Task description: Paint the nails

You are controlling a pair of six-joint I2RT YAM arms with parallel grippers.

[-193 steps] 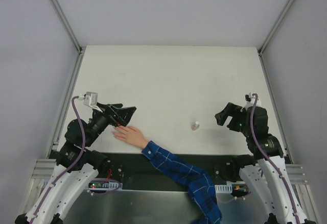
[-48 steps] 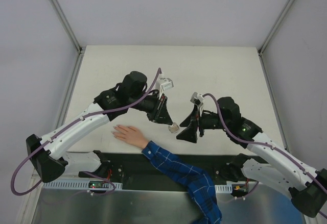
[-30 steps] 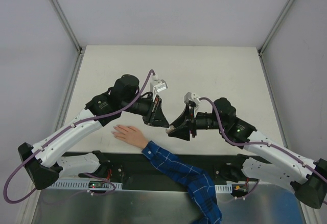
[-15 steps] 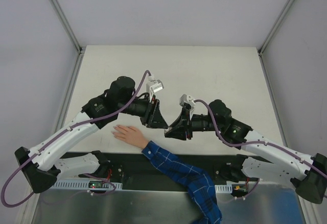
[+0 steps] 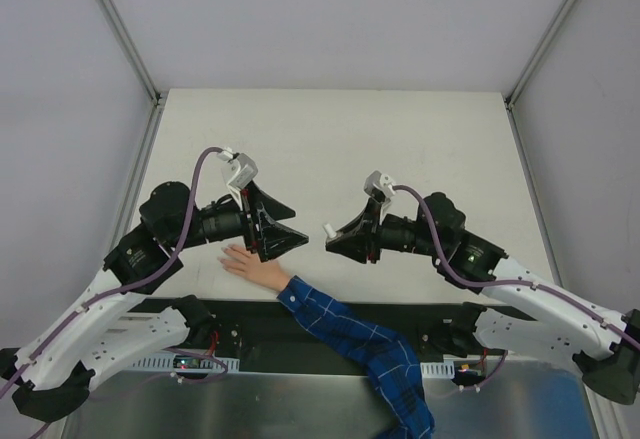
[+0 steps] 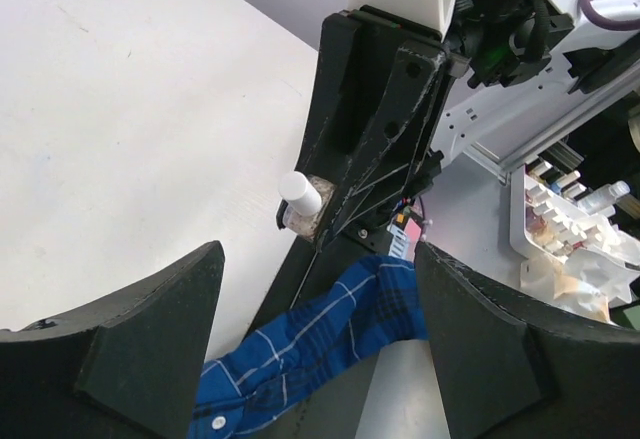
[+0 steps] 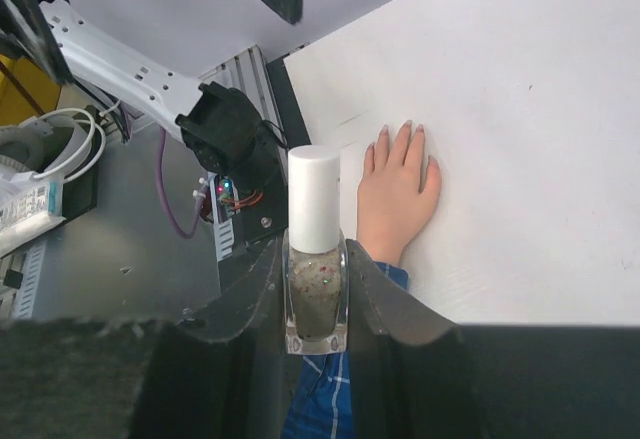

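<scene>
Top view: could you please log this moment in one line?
left gripper: open, empty | right gripper: shut on bottle | hand: flat on table

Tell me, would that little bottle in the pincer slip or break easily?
Probably fragile: the bottle has a clear, glass-like body. Its smooth sides could slip, though the right pincer is shut squarely on them. It looks small, so likely light.

You'll see a white table (image 5: 330, 149) with grey walls (image 5: 60, 109) on three sides and metal rails (image 5: 120, 24) rising from its far corners. A clear bottle (image 7: 316, 259) with a white cap (image 7: 315, 199) is up above the table, not resting on it. A blue plaid sleeve (image 5: 350, 334) crosses the near edge. Off to one side, a tray (image 6: 520, 209) holds small clutter.
</scene>
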